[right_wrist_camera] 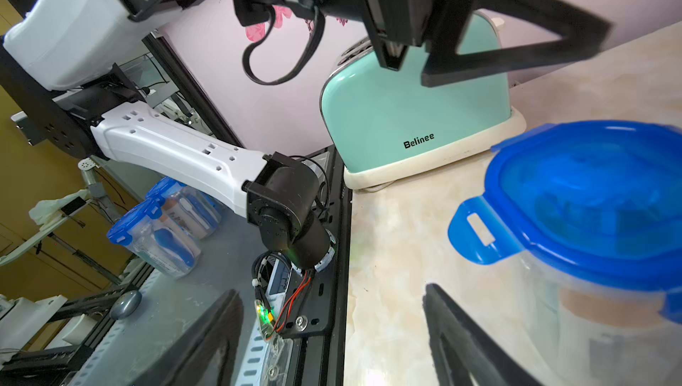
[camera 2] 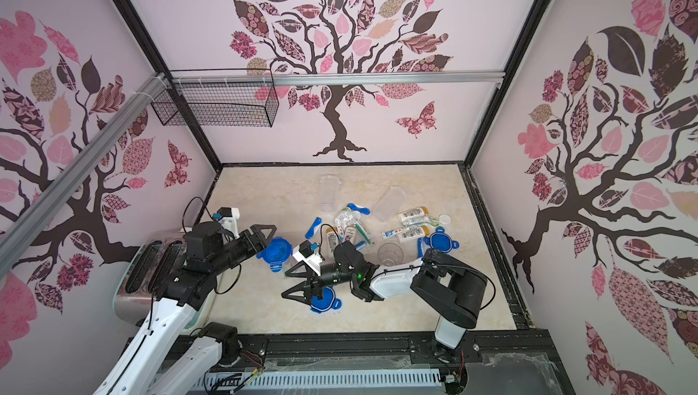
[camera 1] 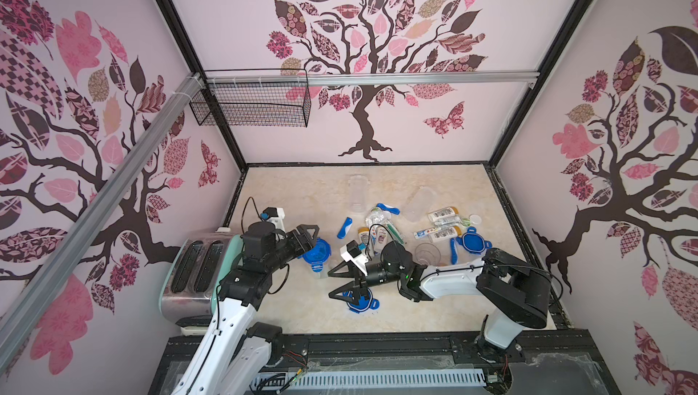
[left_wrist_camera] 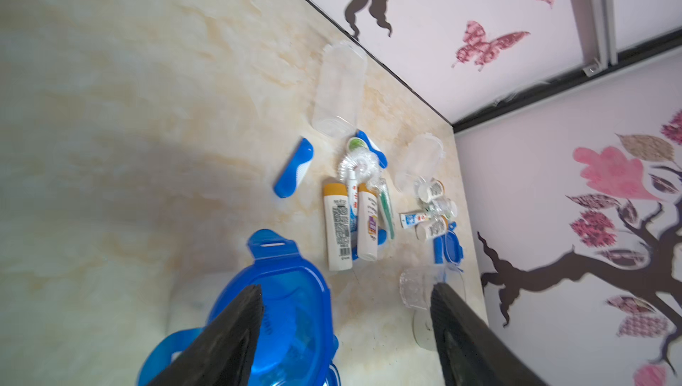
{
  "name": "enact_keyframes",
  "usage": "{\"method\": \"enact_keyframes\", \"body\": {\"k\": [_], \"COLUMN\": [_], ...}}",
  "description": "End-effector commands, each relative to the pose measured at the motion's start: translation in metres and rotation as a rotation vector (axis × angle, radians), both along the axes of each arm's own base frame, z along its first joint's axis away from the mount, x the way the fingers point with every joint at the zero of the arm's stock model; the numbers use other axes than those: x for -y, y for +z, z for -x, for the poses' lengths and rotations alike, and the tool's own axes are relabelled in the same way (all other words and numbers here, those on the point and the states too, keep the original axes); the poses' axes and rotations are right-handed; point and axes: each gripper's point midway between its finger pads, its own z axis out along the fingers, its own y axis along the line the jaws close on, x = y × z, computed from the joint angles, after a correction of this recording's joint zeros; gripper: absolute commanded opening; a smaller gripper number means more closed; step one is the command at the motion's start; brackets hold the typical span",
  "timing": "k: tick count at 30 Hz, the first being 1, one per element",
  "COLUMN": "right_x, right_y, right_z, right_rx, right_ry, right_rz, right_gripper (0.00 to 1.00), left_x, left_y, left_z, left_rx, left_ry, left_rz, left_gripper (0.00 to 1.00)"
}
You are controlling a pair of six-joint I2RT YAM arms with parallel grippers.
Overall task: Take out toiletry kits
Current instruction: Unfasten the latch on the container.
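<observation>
Where the right tool [camera 1: 329,285] hangs: nearest the front edge of the table [camera 1: 302,321], just above a loose lid [camera 1: 360,305]. Its jaws are spread and hold nothing.
Left tool [left_wrist_camera: 347,328]: released, jaws wide, poised over the jar [camera 1: 316,264]. One finger crosses the blue top in the left wrist view, but nothing sits between the fingers.
Jar: upright just beside the toaster [camera 1: 192,272], with the jar lid [right_wrist_camera: 590,196] on. A tab [right_wrist_camera: 476,231] looks flipped outward. Something tan shows through the clear wall, so its contents are probably yet to come out.
Step in hand: most likely lifting off this jar lid.
Doing it well: check that every tab is free first. Steady the clear body low down with one tool. Take the rim or a tab with the other and lift straight up. A slanted pull could topple the jar toward the toaster.
Near kit [camera 1: 372,238]: already out, lying loose mid-table beyond the right tool.
Open jar [camera 1: 428,255]: upright and lidless, apparently empty, with a second lid [camera 1: 472,242] near it.
Far kit [camera 1: 445,223]: also out, scattered farther back toward the right.
Empty jars [camera 1: 357,193]: two on their sides at the back, well apart from both tools.
</observation>
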Motion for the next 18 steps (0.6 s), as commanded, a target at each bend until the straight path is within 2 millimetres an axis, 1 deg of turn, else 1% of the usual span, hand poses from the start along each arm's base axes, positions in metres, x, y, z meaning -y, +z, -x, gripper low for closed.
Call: {"method": "enact_keyframes", "body": {"k": [1, 4, 8, 11, 14, 18], "right_x": [0.003, 0.001, 0.0, -0.001, -0.002, -0.003], "right_y": [-0.006, -0.005, -0.012, -0.014, -0.018, -0.021], "right_z": [0.001, 0.003, 0.001, 0.0, -0.001, -0.001], "right_rx": [0.003, -0.026, -0.035, -0.037, -0.044, -0.052], "right_ry": [0.004, 0.025, 0.015, 0.012, 0.01, 0.011], "right_rz": [0.01, 0.002, 0.02, 0.023, 0.03, 0.037], "right_gripper": [0.8, 0.8, 0.8, 0.8, 0.8, 0.8], "left_x": [-0.026, -0.022, -0.018, -0.008, -0.002, -0.004], "left_y": [-0.033, -0.05, -0.061, -0.068, -0.072, -0.071], "left_z": [0.013, 0.016, 0.013, 0.009, 0.006, 0.007], "left_rx": [-0.092, -0.121, -0.137, -0.143, -0.154, -0.147], "left_ry": [0.12, 0.114, 0.095, 0.059, 0.034, 0.039], "left_rz": [-0.056, 0.027, 0.097, 0.147, 0.182, 0.163], "left_gripper": [0.83, 0.84, 0.85, 0.83, 0.77, 0.67]}}
